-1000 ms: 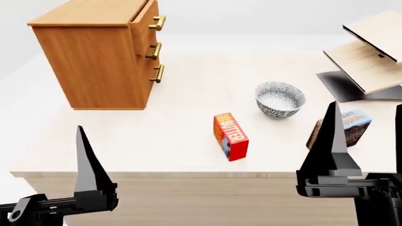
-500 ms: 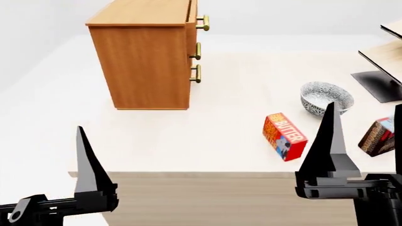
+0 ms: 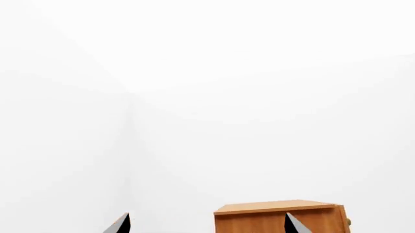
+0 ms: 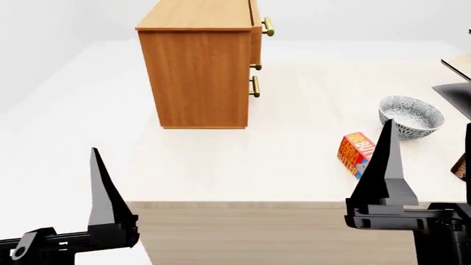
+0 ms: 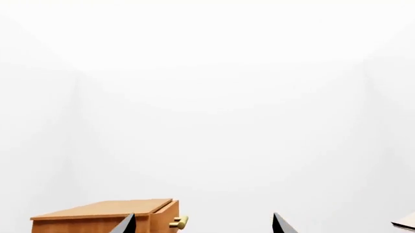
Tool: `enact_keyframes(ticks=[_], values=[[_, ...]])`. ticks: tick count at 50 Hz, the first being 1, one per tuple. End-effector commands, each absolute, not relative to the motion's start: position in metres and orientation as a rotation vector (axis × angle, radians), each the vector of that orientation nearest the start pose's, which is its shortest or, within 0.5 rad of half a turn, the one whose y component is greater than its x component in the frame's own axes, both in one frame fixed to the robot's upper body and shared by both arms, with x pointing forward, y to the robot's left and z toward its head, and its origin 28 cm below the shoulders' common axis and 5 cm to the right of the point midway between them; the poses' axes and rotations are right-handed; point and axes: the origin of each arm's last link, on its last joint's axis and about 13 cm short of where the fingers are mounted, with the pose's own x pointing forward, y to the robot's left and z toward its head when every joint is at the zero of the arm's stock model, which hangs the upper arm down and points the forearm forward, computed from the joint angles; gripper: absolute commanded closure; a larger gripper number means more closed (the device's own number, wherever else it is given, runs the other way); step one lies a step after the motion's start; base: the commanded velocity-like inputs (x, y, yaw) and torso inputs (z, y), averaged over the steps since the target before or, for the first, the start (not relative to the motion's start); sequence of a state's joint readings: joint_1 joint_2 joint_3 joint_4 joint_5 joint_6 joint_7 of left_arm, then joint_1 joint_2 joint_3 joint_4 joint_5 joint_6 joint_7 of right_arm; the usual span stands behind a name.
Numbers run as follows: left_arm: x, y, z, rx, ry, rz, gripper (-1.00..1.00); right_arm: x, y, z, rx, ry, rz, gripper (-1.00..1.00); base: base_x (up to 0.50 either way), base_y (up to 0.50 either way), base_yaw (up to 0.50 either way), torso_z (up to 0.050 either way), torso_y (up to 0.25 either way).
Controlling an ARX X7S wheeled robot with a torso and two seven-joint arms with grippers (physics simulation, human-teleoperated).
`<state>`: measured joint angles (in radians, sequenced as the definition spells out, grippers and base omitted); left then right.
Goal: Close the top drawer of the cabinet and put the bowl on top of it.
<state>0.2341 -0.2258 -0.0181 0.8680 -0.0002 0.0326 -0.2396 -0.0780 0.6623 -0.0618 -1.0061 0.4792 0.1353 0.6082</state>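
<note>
The orange-brown cabinet (image 4: pixel 198 66) stands at the back of the pale table, its drawer fronts facing right. Its top drawer (image 4: pixel 255 30) juts out a little past the two below, brass handle (image 4: pixel 268 26) showing. The patterned white bowl (image 4: pixel 411 116) sits on the table far to the right. My left gripper (image 3: pixel 207 224) is open and empty, low before the table's front edge; one finger (image 4: pixel 103 193) shows in the head view. My right gripper (image 4: pixel 429 124) is also open and empty, in front of the bowl. The right wrist view shows the cabinet (image 5: pixel 97 216) far off.
A red butter box (image 4: pixel 357 154) lies between the bowl and the table's front edge (image 4: pixel 257 204). A dark box (image 4: pixel 464 165) peeks in at the right border. The pale shelf's dark base (image 4: pixel 456 94) shows at the far right.
The head view has swung left: cabinet, bowl and butter box all slid right in the picture, and the shelf has nearly left it. Both grippers keep their places in the view, still open.
</note>
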Motion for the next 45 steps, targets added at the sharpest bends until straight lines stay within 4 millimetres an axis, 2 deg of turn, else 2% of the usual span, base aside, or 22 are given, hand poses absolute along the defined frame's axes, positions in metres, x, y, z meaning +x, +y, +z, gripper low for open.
enact_keyframes(ticks=[1, 11, 45], values=[[0.1384, 0.2284, 0.1560, 0.122, -0.685, 0.119, -1.00, 0.1403, -0.1260, 0.1925, 0.020, -0.617, -0.014, -1.00, 0.00, 0.00, 0.00, 0.000, 0.000], [0.1384, 0.2280, 0.1556, 0.122, -0.684, 0.119, -1.00, 0.1382, -0.1284, 0.1945, 0.063, -0.639, -0.029, -1.00, 0.08, 0.00, 0.00, 0.000, 0.000], [0.1382, 0.2279, 0.1555, 0.123, -0.683, 0.117, -1.00, 0.1377, -0.1276, 0.1937, 0.057, -0.628, -0.011, -1.00, 0.50, 0.00, 0.00, 0.000, 0.000]])
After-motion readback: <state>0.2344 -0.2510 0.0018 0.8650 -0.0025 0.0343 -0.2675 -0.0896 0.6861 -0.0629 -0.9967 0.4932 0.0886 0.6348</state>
